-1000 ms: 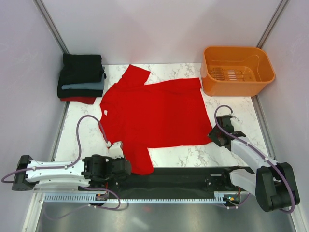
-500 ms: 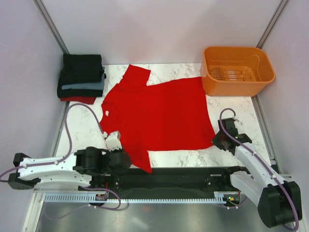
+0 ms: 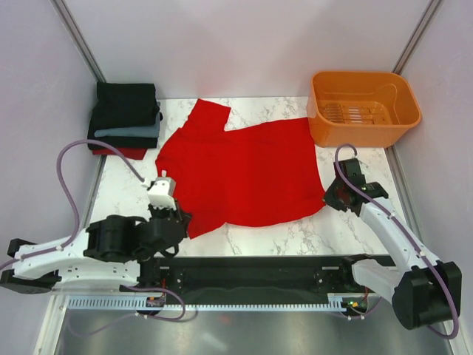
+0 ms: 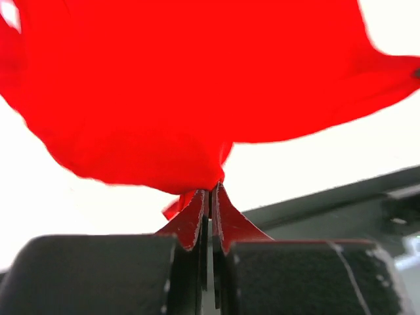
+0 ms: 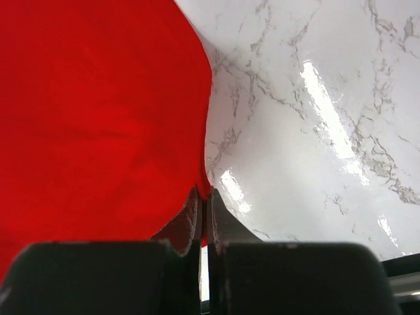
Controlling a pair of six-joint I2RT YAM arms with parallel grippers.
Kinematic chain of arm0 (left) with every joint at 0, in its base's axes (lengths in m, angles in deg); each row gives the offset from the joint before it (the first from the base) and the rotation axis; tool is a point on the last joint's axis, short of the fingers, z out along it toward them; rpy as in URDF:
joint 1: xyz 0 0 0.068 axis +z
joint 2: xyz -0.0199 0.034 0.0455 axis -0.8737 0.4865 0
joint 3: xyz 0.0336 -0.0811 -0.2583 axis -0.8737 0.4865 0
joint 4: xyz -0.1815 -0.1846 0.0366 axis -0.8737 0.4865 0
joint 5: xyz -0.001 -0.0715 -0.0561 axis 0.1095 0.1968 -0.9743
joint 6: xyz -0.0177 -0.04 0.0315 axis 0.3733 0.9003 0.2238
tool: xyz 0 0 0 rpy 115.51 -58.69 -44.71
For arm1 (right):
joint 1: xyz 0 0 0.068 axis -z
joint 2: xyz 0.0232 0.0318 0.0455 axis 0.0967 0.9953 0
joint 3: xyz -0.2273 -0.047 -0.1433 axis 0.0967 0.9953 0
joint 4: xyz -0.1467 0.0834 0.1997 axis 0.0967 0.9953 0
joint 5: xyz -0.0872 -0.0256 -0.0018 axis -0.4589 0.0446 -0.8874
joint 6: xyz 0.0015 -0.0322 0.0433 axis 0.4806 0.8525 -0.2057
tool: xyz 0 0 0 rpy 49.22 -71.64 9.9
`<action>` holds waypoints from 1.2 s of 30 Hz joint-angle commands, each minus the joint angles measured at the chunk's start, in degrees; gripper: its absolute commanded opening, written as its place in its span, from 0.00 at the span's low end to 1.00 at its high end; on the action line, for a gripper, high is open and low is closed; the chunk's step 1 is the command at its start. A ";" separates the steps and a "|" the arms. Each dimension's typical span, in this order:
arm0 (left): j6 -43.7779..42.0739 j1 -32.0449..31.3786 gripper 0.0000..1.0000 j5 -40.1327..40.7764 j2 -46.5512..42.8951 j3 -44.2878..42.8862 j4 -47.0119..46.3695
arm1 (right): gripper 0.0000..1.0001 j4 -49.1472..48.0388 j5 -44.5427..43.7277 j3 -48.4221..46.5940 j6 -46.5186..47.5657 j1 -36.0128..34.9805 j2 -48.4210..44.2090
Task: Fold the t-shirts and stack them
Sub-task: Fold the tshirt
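left gripper pinched fully closed on an edge of the bright red short-sleeved cloth t-shirt | right gripper clamped tight on its hem corner | shirt spread between both; we judge this tensions it for folding

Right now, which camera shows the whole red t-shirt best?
The top external view: the red t-shirt lies spread over the table, almost entirely visible. The left wrist view shows only part of it, with a bunched edge pinched in the left jaws; the right wrist view only part, with a hem corner in the right jaws.
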 commanded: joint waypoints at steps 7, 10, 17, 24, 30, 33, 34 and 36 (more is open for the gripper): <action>-36.22 27.24 0.02 -9.17 14.96 -1.08 -21.06 | 0.00 -2.02 3.24 -5.45 4.56 0.06 5.07; -39.30 33.59 0.02 -15.24 13.82 -0.46 -26.43 | 0.00 -1.93 3.06 -7.30 5.27 0.06 6.30; -45.72 50.21 0.02 -25.63 19.34 -4.58 -32.41 | 0.00 -1.14 0.69 -15.29 8.43 0.68 12.36; -48.09 57.95 0.02 -30.65 28.13 -9.15 -36.19 | 0.00 -1.66 1.22 -23.29 10.36 1.29 23.08; -50.28 62.17 0.02 -32.23 36.82 -14.59 -37.95 | 0.00 -2.54 1.66 -28.04 11.33 1.99 30.02; -51.96 63.58 0.02 -32.06 39.73 -16.88 -38.65 | 0.00 -3.07 1.74 -29.72 11.77 2.35 33.28; -52.40 64.11 0.02 -31.97 41.40 -17.50 -38.83 | 0.00 -3.24 1.74 -30.50 12.03 2.52 34.07; -53.45 64.64 0.02 -32.14 43.34 -18.64 -39.18 | 0.00 -3.51 1.74 -31.21 12.21 2.78 36.09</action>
